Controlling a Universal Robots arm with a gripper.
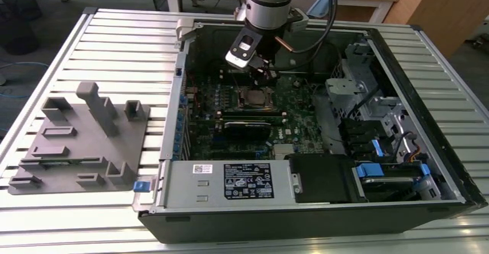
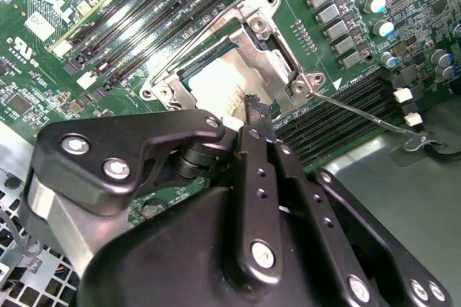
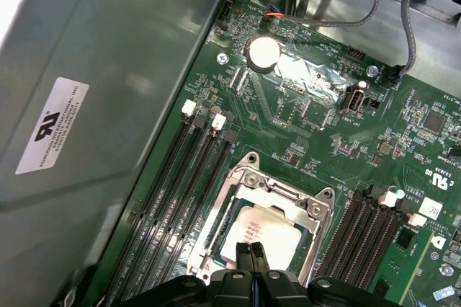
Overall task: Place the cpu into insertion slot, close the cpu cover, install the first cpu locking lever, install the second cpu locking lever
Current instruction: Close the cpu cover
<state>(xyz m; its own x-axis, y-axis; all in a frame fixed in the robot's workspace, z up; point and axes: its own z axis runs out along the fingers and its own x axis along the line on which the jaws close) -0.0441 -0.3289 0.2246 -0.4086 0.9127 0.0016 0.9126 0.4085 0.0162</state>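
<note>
Covering cpu (image 3: 263, 230) edge, pincer (image 3: 250, 248), tips together; contact with cpu unclear.

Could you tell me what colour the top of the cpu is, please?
Dull silver-grey with faint dark print; the cpu shows best in the first wrist view.

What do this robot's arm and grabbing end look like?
The arm is a silver-grey tube with a black band; a black cable loops beside it. The gripper is black jointed metal with silver screws, ending in slim black fingers with small holes.
</note>
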